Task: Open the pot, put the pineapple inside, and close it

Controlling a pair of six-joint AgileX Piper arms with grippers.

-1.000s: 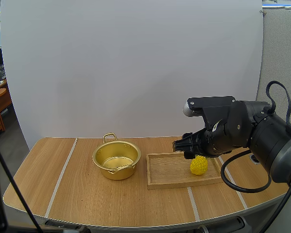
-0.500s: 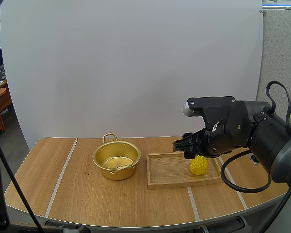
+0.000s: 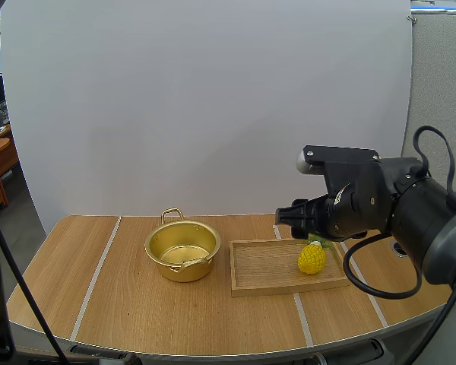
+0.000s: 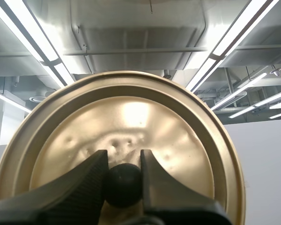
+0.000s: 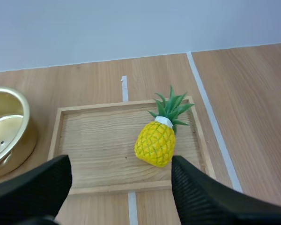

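The gold pot [image 3: 182, 250] stands open on the table, left of the wooden tray [image 3: 266, 268]. A yellow pineapple [image 3: 311, 258] with green leaves lies at the tray's right end. My right arm [image 3: 365, 204] hangs just above and behind it. In the right wrist view my right gripper [image 5: 119, 161] is open, its fingers [image 5: 196, 192] wide apart above the tray [image 5: 98, 140], and the pineapple [image 5: 155, 143] lies just beyond the right-hand one. My left gripper [image 4: 124, 180] is shut on the black knob [image 4: 124, 183] of the gold lid [image 4: 131, 117] and holds it up.
The pot's rim [image 5: 9, 126] shows beside the tray in the right wrist view. Pale strips [image 3: 99, 270] run across the wooden table. Bare table lies in front of the pot and tray.
My right arm has shifted a little to the right and up, so the pineapple's leaves now show. The pot, tray and pineapple have not moved.
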